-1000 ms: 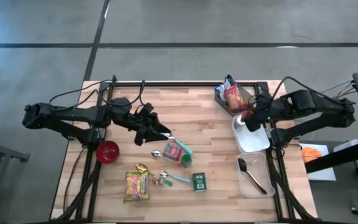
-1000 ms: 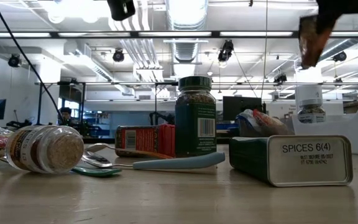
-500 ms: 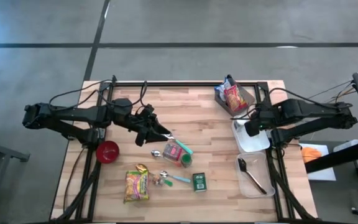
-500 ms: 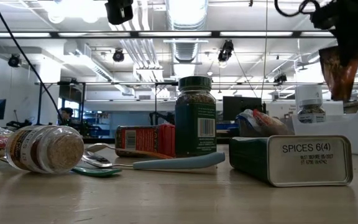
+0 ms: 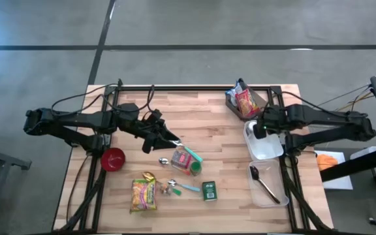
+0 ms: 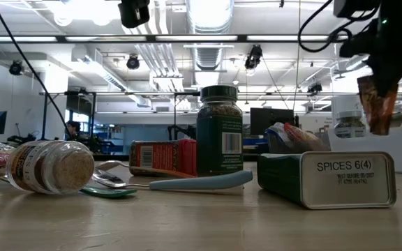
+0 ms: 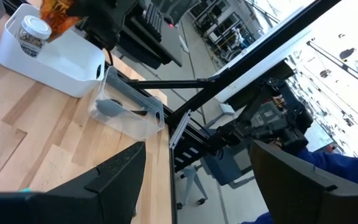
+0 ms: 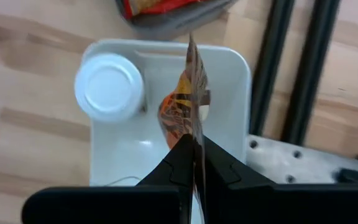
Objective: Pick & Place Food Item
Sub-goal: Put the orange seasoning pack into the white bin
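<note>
Pinching orange packet, right end effector clenched on its edge above white bin. Both wrist views show white-lidded jar inside bin, beside packet. Low view shows packet hanging clear of table. Left end effector released, mid-table. Since second ago: packet lower, closer over bin.
</note>
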